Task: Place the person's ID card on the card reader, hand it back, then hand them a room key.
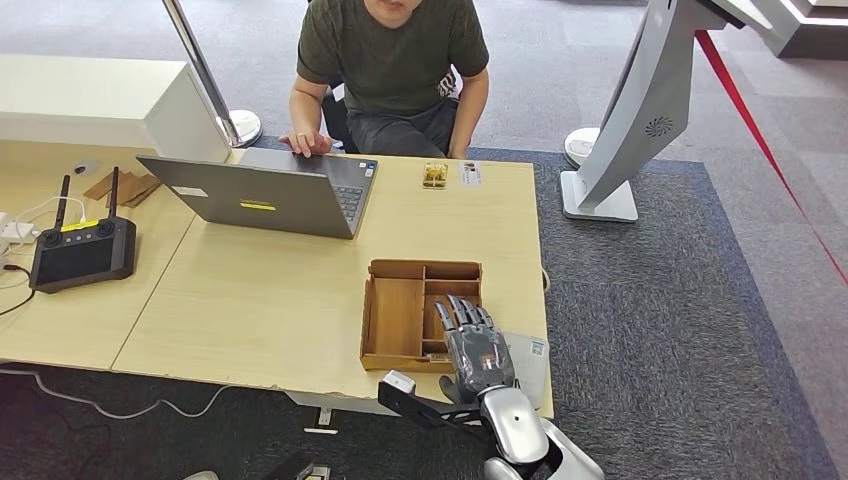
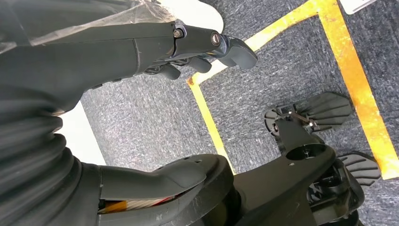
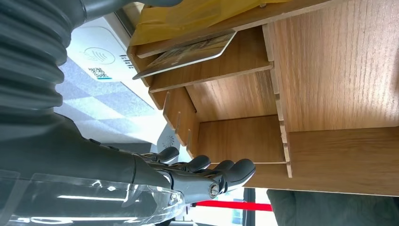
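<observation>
The right hand (image 1: 472, 338) is held over the compartmented wooden organiser tray (image 1: 392, 315), fingers extended and slightly apart, nothing gripped. The left hand (image 2: 197, 52), open, holds nothing.

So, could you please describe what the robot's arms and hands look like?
The right arm is glossy silver with a black wrist fitting; its right hand is grey with darker fingers. Up close, each hand has a grey ribbed cover and a clear plastic wrap, seen also at the left hand.
</observation>
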Tool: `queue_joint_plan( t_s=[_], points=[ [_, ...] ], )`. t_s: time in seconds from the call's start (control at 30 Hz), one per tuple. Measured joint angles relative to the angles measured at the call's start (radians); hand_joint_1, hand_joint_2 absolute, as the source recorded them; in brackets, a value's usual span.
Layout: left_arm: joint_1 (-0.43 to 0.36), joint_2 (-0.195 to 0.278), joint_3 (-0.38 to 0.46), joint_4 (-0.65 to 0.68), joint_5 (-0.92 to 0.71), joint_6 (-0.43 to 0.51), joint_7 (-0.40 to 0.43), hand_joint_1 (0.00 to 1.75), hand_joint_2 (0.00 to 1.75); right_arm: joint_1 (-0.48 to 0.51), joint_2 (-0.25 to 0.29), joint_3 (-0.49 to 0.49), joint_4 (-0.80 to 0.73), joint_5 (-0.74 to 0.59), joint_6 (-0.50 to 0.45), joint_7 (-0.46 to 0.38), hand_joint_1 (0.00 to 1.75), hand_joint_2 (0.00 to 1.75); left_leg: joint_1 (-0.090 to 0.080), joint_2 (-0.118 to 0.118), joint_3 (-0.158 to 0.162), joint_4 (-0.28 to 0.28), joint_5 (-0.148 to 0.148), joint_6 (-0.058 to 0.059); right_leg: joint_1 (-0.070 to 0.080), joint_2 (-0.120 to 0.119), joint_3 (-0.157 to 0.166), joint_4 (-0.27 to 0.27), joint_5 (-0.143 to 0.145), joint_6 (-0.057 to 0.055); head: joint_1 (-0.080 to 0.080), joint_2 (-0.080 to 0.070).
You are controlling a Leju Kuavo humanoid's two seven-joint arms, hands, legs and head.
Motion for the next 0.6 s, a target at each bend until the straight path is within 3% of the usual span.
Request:
queue_joint_plan(
  t_s=[0.27,0.3,0.43,0.47,0.6],
  points=[
    [0.000,0.000,0.001,0.000,0.000,0.000,0.000,0.00,1.75,0.001,0.000,0.000,0.000,0.000,0.000,0.000,0.00,1.75,0.000,0.000,0.000,0.000,0.000,0.000,0.000,0.000,0.000,0.000,0.000,0.000,0.000,0.000],
    [0.000,0.000,0.001,0.000,0.000,0.000,0.000,0.00,1.75,0.001,0.000,0.000,0.000,0.000,0.000,0.000,0.07,1.75,0.000,0.000,0.000,0.000,0.000,0.000,0.000,0.000,0.000,0.000,0.000,0.000,0.000,0.000],
    [0.000,0.000,0.001,0.000,0.000,0.000,0.000,0.00,1.75,0.001,0.000,0.000,0.000,-0.002,0.001,-0.001,1.51,1.75,0.000,0.000,0.000,0.000,0.000,0.000,0.000,0.000,0.000,0.000,0.000,0.000,0.000,0.000],
    [0.000,0.000,0.001,0.000,0.000,0.000,0.000,0.00,1.75,0.001,0.000,0.000,0.000,-0.003,0.002,-0.003,1.59,1.75,0.000,0.000,0.000,0.000,0.000,0.000,0.000,0.000,0.000,0.000,0.000,0.000,0.000,0.000],
    [0.001,0.000,0.002,0.000,-0.001,0.000,0.000,0.00,1.75,0.001,0.000,0.000,0.000,-0.004,0.001,-0.008,1.65,1.75,0.000,0.000,0.000,0.000,0.000,0.000,0.000,0.000,0.000,0.000,0.000,0.000,0.000,0.000]
  ],
)
